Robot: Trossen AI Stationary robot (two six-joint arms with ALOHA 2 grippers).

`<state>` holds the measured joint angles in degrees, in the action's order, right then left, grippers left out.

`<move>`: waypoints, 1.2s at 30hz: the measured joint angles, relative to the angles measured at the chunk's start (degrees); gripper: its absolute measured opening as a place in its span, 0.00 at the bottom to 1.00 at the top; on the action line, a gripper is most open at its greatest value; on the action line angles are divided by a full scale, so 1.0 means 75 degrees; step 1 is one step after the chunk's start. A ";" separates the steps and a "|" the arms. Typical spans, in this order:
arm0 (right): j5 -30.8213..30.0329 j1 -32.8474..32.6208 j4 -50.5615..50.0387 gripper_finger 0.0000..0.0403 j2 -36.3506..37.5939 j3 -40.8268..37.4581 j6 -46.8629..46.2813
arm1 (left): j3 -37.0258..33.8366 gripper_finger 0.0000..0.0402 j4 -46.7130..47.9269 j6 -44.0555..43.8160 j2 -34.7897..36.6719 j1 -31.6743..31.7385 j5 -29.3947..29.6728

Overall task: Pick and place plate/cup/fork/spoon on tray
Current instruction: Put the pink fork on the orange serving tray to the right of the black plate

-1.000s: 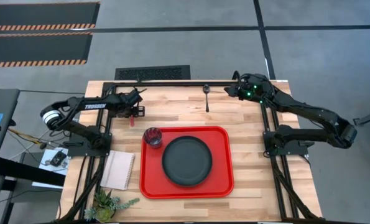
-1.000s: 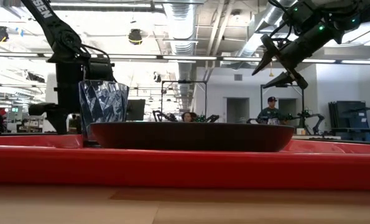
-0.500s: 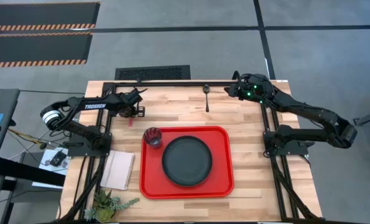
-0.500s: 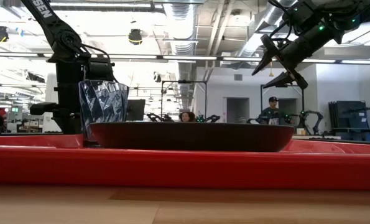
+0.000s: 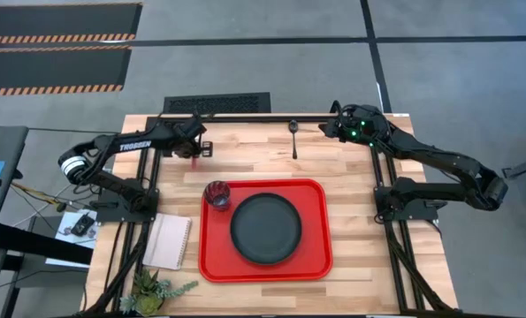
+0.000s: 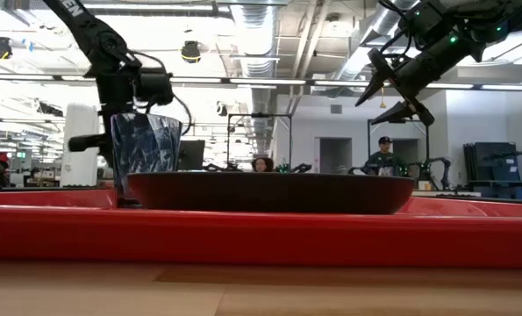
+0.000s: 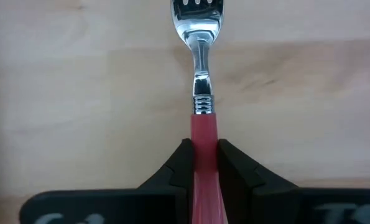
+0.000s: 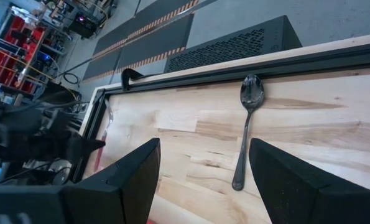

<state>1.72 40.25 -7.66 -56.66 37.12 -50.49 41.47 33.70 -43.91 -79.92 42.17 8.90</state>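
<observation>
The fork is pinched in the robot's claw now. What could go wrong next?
The left claw holds the fork only by its red handle, tines sticking far out, so it might swing or slip. The cup stands on the tray corner nearest that arm and could get knocked. The plate fills only about a third of the tray, leaving room at its sides.

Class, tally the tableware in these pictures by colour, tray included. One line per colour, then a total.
Red: 2, the tray and the red-handled fork
Black or dark: 3, the plate, cup and spoon
Total: 5
</observation>
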 joint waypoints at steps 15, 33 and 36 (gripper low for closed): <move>0.0000 0.0000 0.0000 0.67 0.0000 0.0000 0.0004 | 0.3766 0.09 0.0622 0.0765 0.0012 -0.0706 -0.0422; 0.0000 -0.0348 -0.0285 0.67 -0.0002 0.0000 -0.0088 | 0.5429 0.09 -0.0663 -0.0251 -0.0343 -0.3368 -0.0326; 0.0000 -0.0487 -0.0388 0.67 0.0000 0.0000 -0.0274 | 0.5429 0.10 -0.1008 -0.0376 -0.0647 -0.3770 -0.0330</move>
<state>1.72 36.60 -10.57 -56.66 37.12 -52.54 82.19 26.14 -46.74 -84.77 13.89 6.43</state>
